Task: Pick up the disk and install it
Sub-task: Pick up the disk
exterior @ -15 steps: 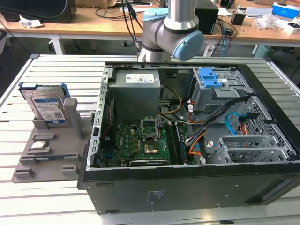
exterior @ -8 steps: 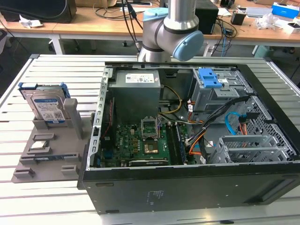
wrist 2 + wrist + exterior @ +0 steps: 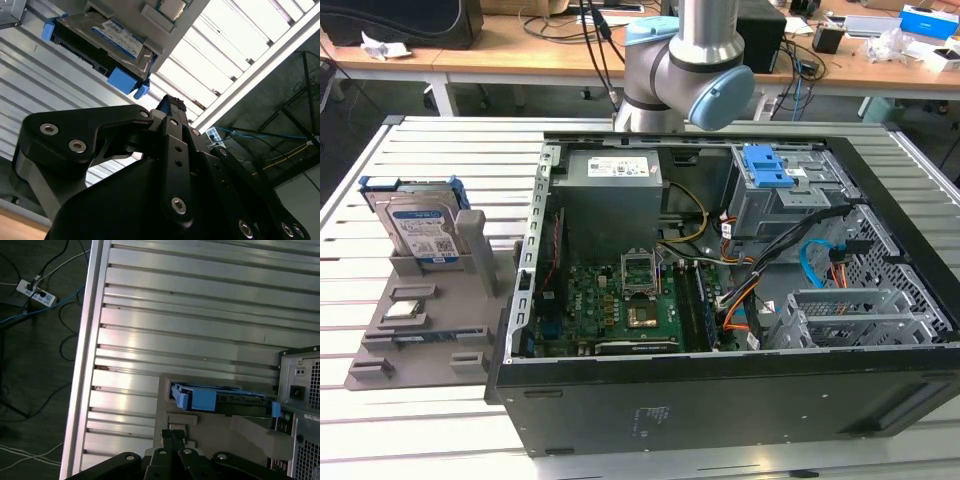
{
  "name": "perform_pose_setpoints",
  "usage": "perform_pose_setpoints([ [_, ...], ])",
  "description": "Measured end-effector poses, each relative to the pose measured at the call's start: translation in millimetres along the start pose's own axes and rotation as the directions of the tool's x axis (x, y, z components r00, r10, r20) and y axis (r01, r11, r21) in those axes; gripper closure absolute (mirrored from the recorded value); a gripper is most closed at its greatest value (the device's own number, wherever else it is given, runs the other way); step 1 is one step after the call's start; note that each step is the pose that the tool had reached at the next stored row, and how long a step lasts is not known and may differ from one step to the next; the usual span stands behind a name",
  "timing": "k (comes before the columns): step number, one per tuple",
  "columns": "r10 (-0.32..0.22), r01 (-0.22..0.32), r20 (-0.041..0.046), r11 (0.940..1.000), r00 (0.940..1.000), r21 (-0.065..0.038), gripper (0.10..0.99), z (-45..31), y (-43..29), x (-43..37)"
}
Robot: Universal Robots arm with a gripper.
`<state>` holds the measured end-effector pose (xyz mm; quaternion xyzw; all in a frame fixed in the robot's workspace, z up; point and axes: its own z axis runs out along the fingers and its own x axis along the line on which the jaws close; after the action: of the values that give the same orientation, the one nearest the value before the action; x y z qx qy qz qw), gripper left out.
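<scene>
The disk (image 3: pixel 420 225), a silver drive with a white-and-blue label in a bright blue bracket, stands on edge in a grey holder (image 3: pixel 440 320) at the exterior view's left, beside the open computer case (image 3: pixel 720 395). In both wrist views the disk (image 3: pixel 107 37) (image 3: pixel 220 397) lies some way beyond my black gripper (image 3: pixel 169 102) (image 3: pixel 173 432). The gripper is apart from the disk, its fingers shut together on nothing. The arm's grey and blue joints (image 3: pixel 685 75) rise behind the case.
The holder and case sit on a slatted aluminium table (image 3: pixel 200 315). The table's edge (image 3: pixel 82 365) drops to a floor with a power strip (image 3: pixel 37 292) and cables. A small square chip (image 3: pixel 408 310) lies on the holder. The case holds a motherboard (image 3: pixel 620 300), wiring and a blue-latched drive cage (image 3: pixel 770 170).
</scene>
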<state>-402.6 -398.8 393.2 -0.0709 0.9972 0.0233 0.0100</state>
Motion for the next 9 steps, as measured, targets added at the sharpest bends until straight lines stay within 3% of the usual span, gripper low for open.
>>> perform_pose_setpoints([
  [3, -0.048, 0.048, -0.0021, 0.9989, 0.9989, -0.001, 0.980, 0.0, 0.0, 0.0],
  [9, -0.134, 0.134, -0.0058, 0.9910, 0.9910, -0.004, 0.980, 0.0, 0.0, 0.0],
])
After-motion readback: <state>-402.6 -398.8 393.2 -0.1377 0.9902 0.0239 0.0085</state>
